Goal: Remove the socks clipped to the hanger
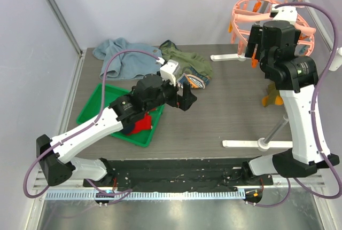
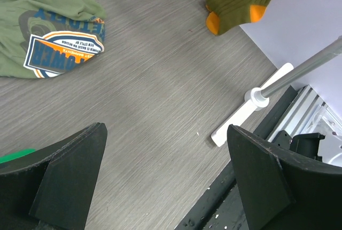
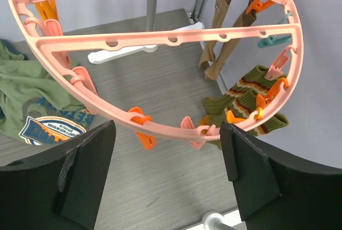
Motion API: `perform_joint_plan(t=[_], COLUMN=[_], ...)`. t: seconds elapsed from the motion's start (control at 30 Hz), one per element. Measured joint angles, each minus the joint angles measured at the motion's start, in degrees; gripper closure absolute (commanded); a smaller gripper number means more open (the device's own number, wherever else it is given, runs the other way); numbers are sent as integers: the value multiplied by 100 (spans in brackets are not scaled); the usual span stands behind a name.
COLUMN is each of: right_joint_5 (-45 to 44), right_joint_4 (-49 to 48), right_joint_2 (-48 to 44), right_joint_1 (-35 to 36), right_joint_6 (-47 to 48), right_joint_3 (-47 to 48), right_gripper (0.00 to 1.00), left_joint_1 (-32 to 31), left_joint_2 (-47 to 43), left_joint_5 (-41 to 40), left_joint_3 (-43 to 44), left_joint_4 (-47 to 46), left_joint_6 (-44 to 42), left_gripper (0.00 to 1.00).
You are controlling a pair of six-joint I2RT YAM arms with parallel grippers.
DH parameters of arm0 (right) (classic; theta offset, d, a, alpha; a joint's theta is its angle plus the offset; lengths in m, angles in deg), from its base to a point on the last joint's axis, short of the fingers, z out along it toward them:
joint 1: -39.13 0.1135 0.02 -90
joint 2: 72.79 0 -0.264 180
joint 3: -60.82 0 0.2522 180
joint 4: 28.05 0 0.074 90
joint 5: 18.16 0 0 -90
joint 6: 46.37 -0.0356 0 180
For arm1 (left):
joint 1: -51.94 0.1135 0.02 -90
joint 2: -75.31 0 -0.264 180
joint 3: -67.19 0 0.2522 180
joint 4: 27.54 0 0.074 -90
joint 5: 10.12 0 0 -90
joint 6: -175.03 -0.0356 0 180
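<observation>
Left wrist: patch (image 2: 61,54) on olive garment (image 2: 37,0) possibly reads "POWER".

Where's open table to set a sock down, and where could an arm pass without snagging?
Best bare patch: the table centre, bordered by the olive garment, the left gripper and the rack's two white feet. A narrower strip runs between the green tray and the near foot. Crowded: the back, around the light-blue garment, and under the hanger, where socks dangle.

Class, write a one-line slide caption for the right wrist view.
Open right gripper facing the pink hanger, olive striped socks clipped at its rim.
</observation>
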Motion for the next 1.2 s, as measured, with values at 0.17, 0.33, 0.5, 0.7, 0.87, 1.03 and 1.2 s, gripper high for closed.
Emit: perform_joint_plan(t=[0.17, 0.33, 0.5, 0.7, 0.87, 1.03, 1.2], right_joint_5=[225, 610, 850, 946, 916, 922, 868], right_joint_4=[142, 155, 13, -302, -566, -905, -1154], right_joint_2=[442, 704, 951, 1582, 2205, 2761, 2756], right_joint_1=[-83, -87, -87, -87, -87, -85, -87], right_joint_6=[79, 160, 343, 483, 605, 621, 621], right_joint_3=[511, 643, 592, 791, 1233, 1985, 2144], right_gripper=[13, 16, 27, 33, 36, 22, 18], left_joint_1=[0, 0, 0, -15, -118, -345, -483], left_joint_2=[-61, -61, -50, 146, 380, 533, 573], left_joint_5=[-37, -35, -28, 125, 323, 424, 422], left_joint_3=[-105, -142, -225, -398, -424, -424, -396], left_joint_4=[4, 22, -90, -369, -629, -761, -817], left_joint_6=[-4, -4, -4, 46, 149, 170, 170], left_gripper=[0, 0, 0, 0, 0, 0, 0])
